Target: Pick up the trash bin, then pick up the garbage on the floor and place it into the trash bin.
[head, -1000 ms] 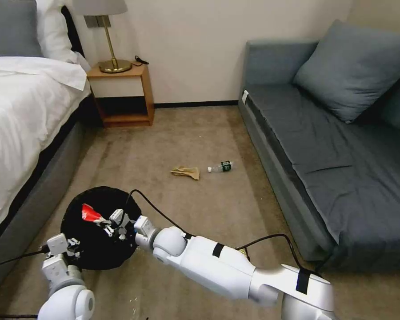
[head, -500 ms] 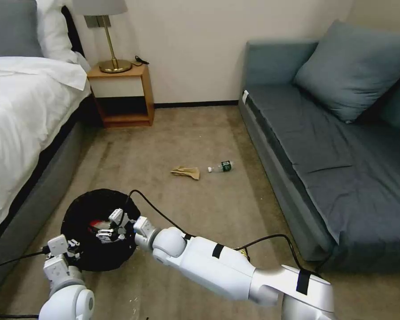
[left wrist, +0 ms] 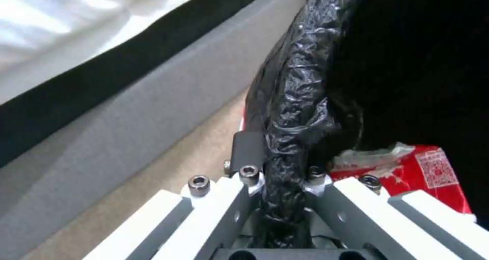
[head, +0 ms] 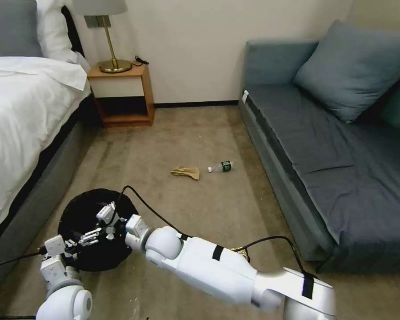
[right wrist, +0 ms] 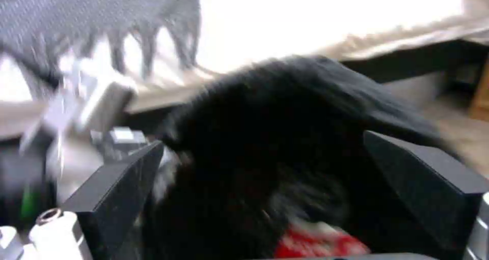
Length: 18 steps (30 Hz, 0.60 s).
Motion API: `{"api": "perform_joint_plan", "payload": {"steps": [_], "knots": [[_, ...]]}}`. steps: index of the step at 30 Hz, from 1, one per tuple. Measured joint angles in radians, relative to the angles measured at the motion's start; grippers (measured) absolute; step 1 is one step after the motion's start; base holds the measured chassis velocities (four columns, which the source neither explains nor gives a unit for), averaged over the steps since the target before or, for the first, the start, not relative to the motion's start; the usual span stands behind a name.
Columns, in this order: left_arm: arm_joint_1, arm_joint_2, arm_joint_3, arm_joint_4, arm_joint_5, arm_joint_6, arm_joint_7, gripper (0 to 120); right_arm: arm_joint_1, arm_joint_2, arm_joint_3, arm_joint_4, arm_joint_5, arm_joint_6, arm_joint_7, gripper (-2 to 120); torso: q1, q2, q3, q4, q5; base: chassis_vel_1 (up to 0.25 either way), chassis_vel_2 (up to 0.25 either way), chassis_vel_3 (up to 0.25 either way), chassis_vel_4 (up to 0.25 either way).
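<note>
- Left gripper (head: pixel 71 247) pinches the trash bin (head: pixel 82 262) by its near rim.
- Right gripper (head: pixel 98 224), fingers spread and empty, sits over the bin's mouth; what looks like a red wrapper (left wrist: pixel 433 172) lies inside.
- Farther off, tan paper (head: pixel 186 172) and a small bottle (head: pixel 221 167) lie on the carpet.

The bin (head: pixel 75 213) is held off the floor between bed (head: pixel 22 115) and sofa (head: pixel 324 146). A wrapper (left wrist: pixel 433 172) is lying inside it. Farther ahead, paper (head: pixel 186 172) is lying left of the bottle (head: pixel 221 167).
</note>
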Motion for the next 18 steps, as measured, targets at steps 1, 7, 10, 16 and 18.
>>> {"api": "perform_joint_plan", "payload": {"steps": [1,7,10,16,18], "knots": [[-0.003,0.000,-0.002,0.001,0.000,0.000,0.000,1,-0.010,-0.054,0.010,0.031,-0.005,-0.003,-0.009,100,0.000,0.000,0.000,-0.0006,0.0000,0.000,0.000,0.000,0.000],[-0.006,-0.005,-0.002,0.004,0.004,-0.001,0.000,1,-0.053,-0.255,0.066,0.083,-0.061,-0.016,-0.086,100,0.000,0.000,0.000,-0.0005,0.0002,0.000,0.000,0.000,0.000],[-0.003,-0.012,0.000,0.006,0.010,-0.005,0.000,1,-0.094,-0.334,0.123,0.061,-0.131,-0.019,-0.174,100,0.000,0.000,0.000,-0.0005,0.0003,0.000,0.000,0.000,0.000],[0.001,-0.016,0.004,0.013,0.025,-0.010,0.000,1,-0.143,-0.403,0.215,-0.016,-0.238,-0.016,-0.299,100,0.000,0.000,0.000,-0.0005,0.0003,0.000,0.000,0.000,0.000],[0.001,-0.017,0.004,0.013,0.026,-0.010,0.000,1,-0.145,-0.406,0.224,-0.026,-0.248,-0.018,-0.313,100,0.000,0.000,0.000,-0.0004,0.0003,0.000,0.000,0.000,0.000]]}}
